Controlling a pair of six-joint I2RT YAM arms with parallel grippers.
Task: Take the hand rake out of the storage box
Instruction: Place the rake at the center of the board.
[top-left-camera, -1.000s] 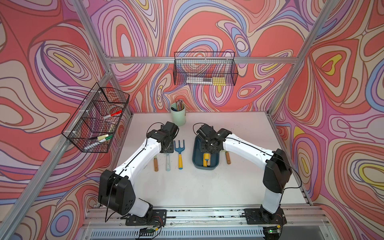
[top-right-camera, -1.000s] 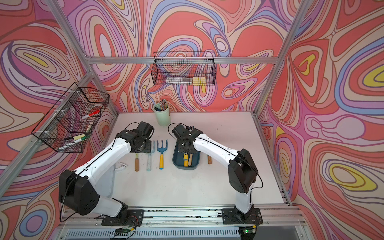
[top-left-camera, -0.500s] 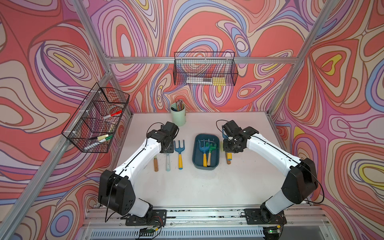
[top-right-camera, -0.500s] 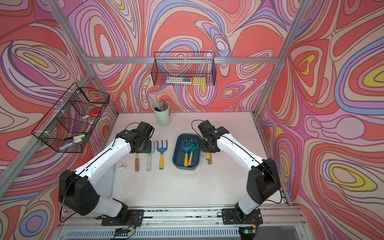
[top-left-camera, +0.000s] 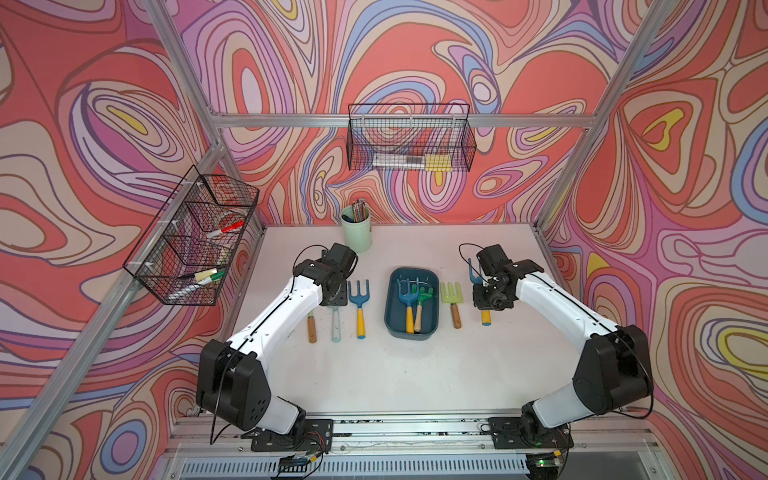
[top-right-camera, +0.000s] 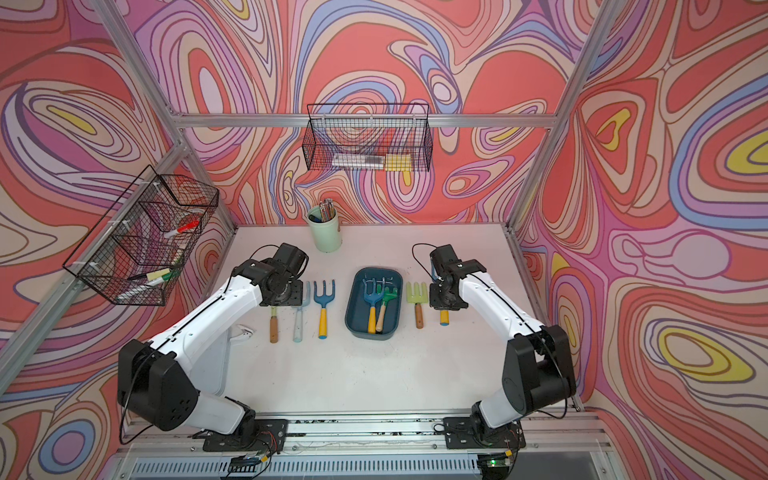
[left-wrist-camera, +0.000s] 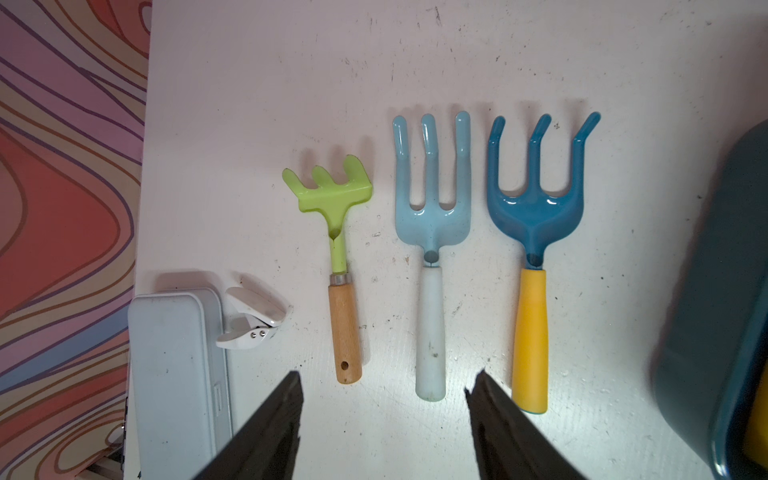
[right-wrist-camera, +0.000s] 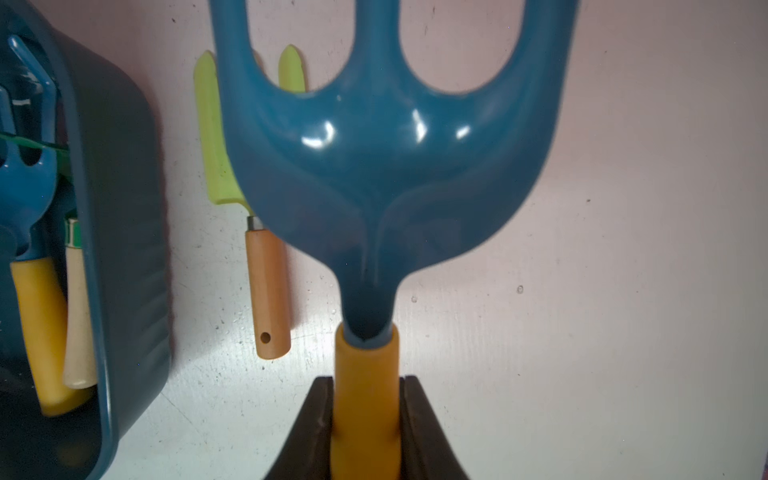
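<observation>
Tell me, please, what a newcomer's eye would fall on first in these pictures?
The swirling red, purple and cream walls crowd in on every side. In the middle of the white table sits the dark teal storage box, with two tools lying inside. Beside it, the right gripper is shut on the yellow handle of a blue hand rake, outside the box.

Left gripper (left-wrist-camera: 386, 376): jaws apart, empty, lower centre of frame. Right gripper (right-wrist-camera: 365, 380): jaws clamped on hand rake (right-wrist-camera: 386, 166) handle. Both arms bent.
</observation>
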